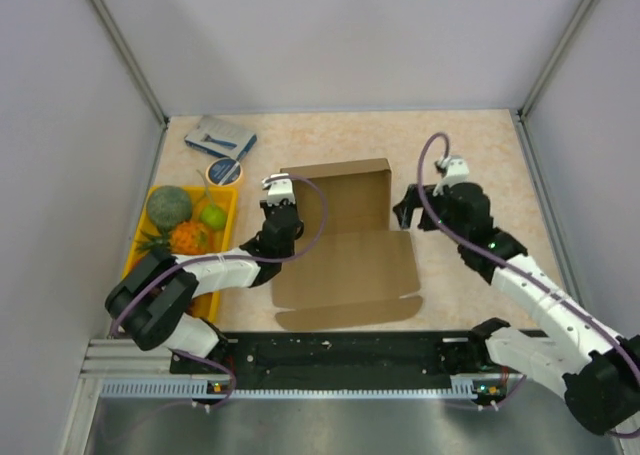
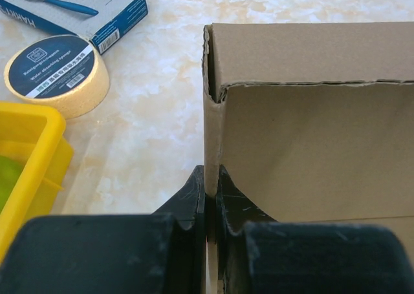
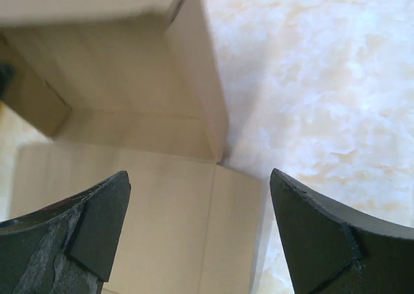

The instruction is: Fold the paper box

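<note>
Left gripper is pinching the upright left wall of the paper box, its fingers pressed together on the cardboard edge. Across from it, the right gripper is hanging with its jaws spread wide, gripping nothing, just beside the box's raised right wall. That box is sitting in the middle of the table, back walls standing, front flap lying flat toward the arms.

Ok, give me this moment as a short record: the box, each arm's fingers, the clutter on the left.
paper box: back and side walls up, front panel lying flat
left fingers: shut on the box's left wall
right fingers: open, empty, near the right wall
clutter: yellow tray of fruit, tape roll, blue packet
</note>
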`<state>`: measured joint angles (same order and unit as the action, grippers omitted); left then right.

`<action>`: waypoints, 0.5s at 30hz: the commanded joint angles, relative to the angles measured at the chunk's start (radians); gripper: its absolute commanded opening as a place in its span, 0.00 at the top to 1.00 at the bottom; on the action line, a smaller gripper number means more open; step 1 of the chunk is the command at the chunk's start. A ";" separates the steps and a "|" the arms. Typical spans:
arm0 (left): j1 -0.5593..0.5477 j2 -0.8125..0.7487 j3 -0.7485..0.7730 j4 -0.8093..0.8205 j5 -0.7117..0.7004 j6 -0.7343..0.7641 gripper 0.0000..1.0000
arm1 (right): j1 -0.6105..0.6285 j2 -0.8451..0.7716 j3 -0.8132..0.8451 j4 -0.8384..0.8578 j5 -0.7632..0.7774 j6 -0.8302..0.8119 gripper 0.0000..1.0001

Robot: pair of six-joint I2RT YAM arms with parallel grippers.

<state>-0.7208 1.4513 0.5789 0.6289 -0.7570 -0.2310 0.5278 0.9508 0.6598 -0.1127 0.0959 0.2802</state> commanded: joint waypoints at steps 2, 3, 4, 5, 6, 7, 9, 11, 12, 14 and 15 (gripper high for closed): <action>0.000 0.015 -0.025 0.166 0.001 0.022 1.00 | -0.300 0.064 0.246 -0.254 -0.381 0.203 0.14; -0.002 0.015 -0.027 0.160 0.002 0.013 1.00 | -0.319 0.086 0.280 -0.290 -0.384 0.195 0.14; 0.000 0.006 -0.025 0.143 0.011 0.006 1.00 | -0.322 0.112 0.315 -0.332 -0.374 0.183 0.14; 0.000 -0.002 -0.021 0.117 0.027 -0.002 1.00 | -0.322 0.173 0.366 -0.391 -0.372 0.151 0.14; 0.000 -0.006 -0.011 0.039 0.028 -0.031 1.00 | -0.324 0.198 0.383 -0.404 -0.387 0.134 0.16; 0.000 -0.012 0.007 0.011 0.027 -0.047 1.00 | -0.322 0.222 0.395 -0.407 -0.398 0.120 0.17; -0.002 -0.017 0.003 -0.003 0.024 -0.063 1.00 | -0.322 0.243 0.405 -0.371 -0.445 0.126 0.17; -0.002 -0.028 -0.025 0.023 0.027 -0.064 1.00 | -0.322 0.246 0.394 -0.317 -0.499 0.145 0.16; -0.002 -0.034 -0.034 0.026 0.031 -0.070 1.00 | -0.321 0.249 0.400 -0.286 -0.501 0.151 0.17; 0.000 -0.045 -0.051 0.034 0.033 -0.074 1.00 | -0.321 0.256 0.429 -0.271 -0.495 0.161 0.17; -0.002 -0.046 -0.057 0.040 0.035 -0.076 1.00 | -0.321 0.269 0.434 -0.230 -0.490 0.177 0.17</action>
<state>-0.7208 1.4506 0.5465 0.6300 -0.7364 -0.2710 0.2028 1.2148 1.0298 -0.4324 -0.3382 0.4217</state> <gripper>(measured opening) 0.065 0.835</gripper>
